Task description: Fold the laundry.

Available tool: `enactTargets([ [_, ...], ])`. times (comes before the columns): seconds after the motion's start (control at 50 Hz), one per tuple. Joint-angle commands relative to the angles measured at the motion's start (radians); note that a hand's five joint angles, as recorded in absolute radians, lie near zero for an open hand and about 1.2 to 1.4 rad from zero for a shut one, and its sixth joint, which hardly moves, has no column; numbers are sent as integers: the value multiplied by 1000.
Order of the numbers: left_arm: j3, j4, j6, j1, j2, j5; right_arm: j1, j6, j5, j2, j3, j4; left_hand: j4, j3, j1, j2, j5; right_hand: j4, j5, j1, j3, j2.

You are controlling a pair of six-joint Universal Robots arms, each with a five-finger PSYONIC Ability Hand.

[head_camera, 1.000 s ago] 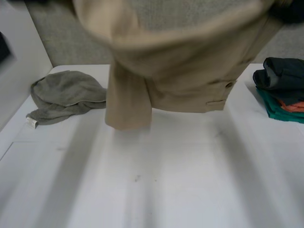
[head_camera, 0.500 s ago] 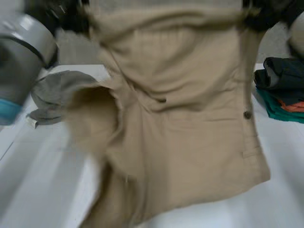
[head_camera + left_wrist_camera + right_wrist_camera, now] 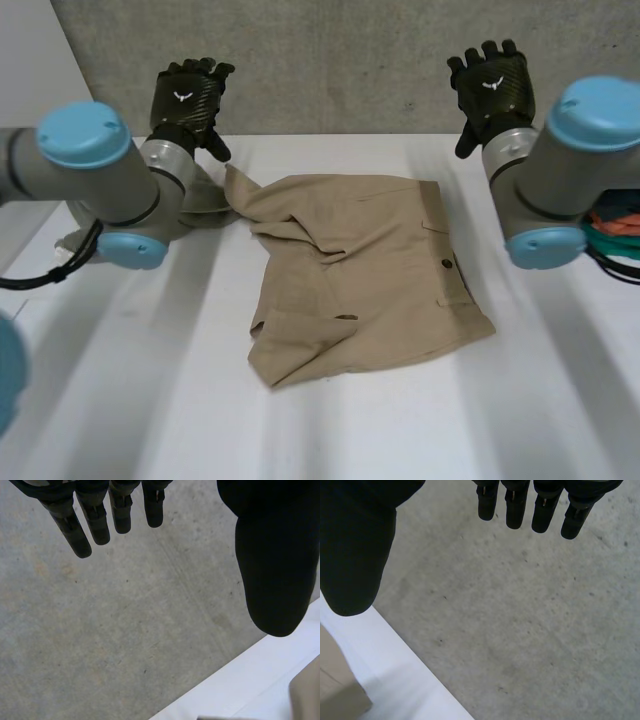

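The left hand (image 3: 187, 100) and right hand (image 3: 492, 85), fingers straight and empty, hover at ten and two o'clock of the shorts (image 3: 360, 270), rumpled on the table (image 3: 400, 430): soft, light, probably best pinched at the far corners.

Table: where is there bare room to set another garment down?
Bare: the wide near stretch of table in front of the shorts, and a narrow far strip behind them. Crowded: the grey cloth by the left arm, the clothes pile by the right arm.
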Motion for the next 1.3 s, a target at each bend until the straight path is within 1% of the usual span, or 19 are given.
enactTargets([
  [0.02,-435,-22,24,-89,321,21,-12,-2,-130,-258,294,126,59,48,68,52,38,-42,-49,-52,-40,-40],
  [0.08,-568,-34,47,-154,382,54,-20,-7,-147,-300,389,184,135,124,144,128,114,-42,-49,-52,-40,-40],
  [0.2,-730,-46,106,-195,398,85,-32,-13,-173,-352,607,279,338,327,346,331,317,112,105,102,114,113],
  [0.3,-781,-54,141,-246,388,84,-35,-42,-226,-355,741,255,341,330,350,334,320,130,123,120,132,131],
  [0.38,-790,-56,138,-255,361,81,-69,-56,-260,-353,831,148,417,406,426,410,396,156,149,146,158,157],
  [0.46,-779,-56,139,-260,316,74,-69,-56,-259,-326,857,75,857,846,866,850,836,183,175,172,185,184],
  [0.48,-781,-56,143,-255,313,73,-69,-56,-257,-315,859,65,1021,1009,1029,1014,1000,191,184,181,193,193],
  [0.52,-784,-54,143,-251,312,68,-72,-56,-251,-300,860,46,1192,1180,1200,1184,1171,215,208,205,217,216],
  [0.6,-790,-54,144,-216,315,10,-74,-56,-255,-297,866,32,1192,1181,1201,1185,1171,230,223,219,232,231],
  [0.7,-808,-54,156,-165,325,-192,-72,-55,-262,-297,873,32,1192,1181,1201,1185,1171,230,223,219,232,231],
  [0.76,-843,-51,181,-134,344,-249,-71,-55,-265,-297,880,32,1192,1181,1201,1185,1171,233,225,222,235,234],
  [0.88,-917,-48,238,-58,376,-246,-63,-61,-266,-297,894,22,1192,1181,1201,1185,1171,280,272,269,281,281],
  [0.9,-923,-46,236,-48,382,-246,-62,-64,-266,-295,899,12,1056,1045,1065,1049,1035,285,278,275,287,287],
  [0.92,-932,-48,236,-39,396,-246,-62,-67,-266,-295,900,8,697,686,706,690,676,286,278,275,287,287],
  [0.98,-952,-48,236,-31,427,-248,-63,-84,-265,-294,916,-11,278,267,286,271,257,341,334,331,343,342],
  [1.0,-965,-45,236,-31,454,-248,-63,-88,-265,-295,919,-17,30,18,38,23,9,347,340,337,349,348],
  [1.02,-969,-45,236,-31,465,-248,-66,-94,-263,-295,923,-23,-28,-39,-20,-35,-49,353,346,343,355,354],
  [1.16,-1031,-36,228,-39,603,-222,-74,-136,-259,-307,952,-38,12,1,21,5,-9,409,402,398,411,410],
  [1.3,-1130,-34,239,-44,692,-130,-72,-136,-255,-310,969,-48,147,136,156,140,126,499,492,489,501,501],
])
